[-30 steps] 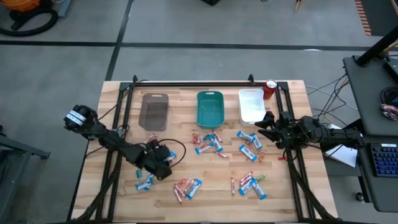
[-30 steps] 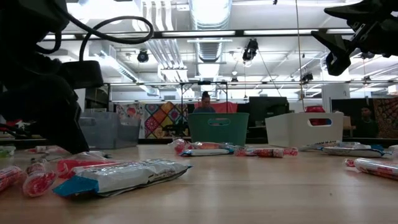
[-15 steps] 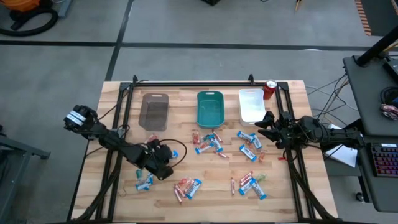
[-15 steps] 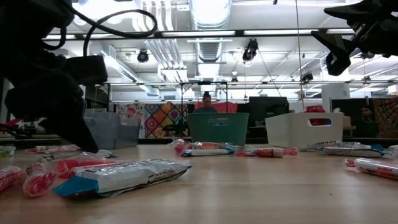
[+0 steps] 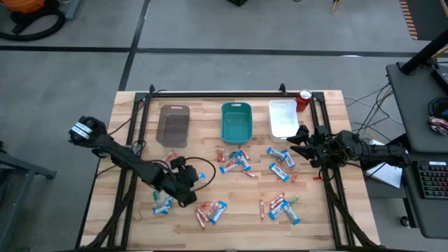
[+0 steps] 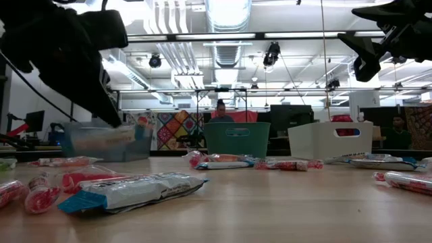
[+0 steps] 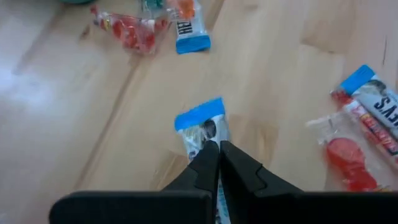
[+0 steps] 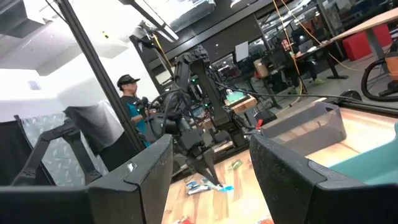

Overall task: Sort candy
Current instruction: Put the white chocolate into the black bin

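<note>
From overhead we see only the left gripper [image 5: 187,198] low over scattered candy, but our left wrist view shows its fingers shut empty above a blue-and-white bar [image 7: 202,127] on the table [image 5: 245,192], while the right gripper [image 5: 297,142] hovers spread beside the white tray [image 5: 283,118].

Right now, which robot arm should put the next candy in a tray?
Probably the left: the left gripper is shut on nothing, above a blue-and-white candy bar on the table. The right gripper is open, holding nothing, beside the white tray.
</note>
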You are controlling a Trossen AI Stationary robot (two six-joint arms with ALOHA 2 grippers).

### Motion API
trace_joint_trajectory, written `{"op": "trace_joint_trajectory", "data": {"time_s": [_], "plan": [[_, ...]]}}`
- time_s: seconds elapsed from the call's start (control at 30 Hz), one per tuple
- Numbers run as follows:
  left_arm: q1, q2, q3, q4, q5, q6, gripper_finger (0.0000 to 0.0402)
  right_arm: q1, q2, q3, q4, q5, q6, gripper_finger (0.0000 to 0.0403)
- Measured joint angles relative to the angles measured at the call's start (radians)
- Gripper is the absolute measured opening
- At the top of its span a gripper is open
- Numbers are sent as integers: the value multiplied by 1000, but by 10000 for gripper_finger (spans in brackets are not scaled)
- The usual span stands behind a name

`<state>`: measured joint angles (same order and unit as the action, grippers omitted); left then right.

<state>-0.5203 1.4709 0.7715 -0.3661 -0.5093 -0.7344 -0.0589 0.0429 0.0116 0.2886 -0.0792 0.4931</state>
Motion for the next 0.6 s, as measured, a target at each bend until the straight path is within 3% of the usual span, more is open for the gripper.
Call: {"op": "trace_joint_trajectory", "data": {"time_s": [0.37,0.6], "plan": [[0,-100,-19,-21,-48,-61,7,0,0,0,-1,0,-12,205],[-42,-73,-152,237,-83,-42,86,0,0,0,-3,-1,-37,206]]}}
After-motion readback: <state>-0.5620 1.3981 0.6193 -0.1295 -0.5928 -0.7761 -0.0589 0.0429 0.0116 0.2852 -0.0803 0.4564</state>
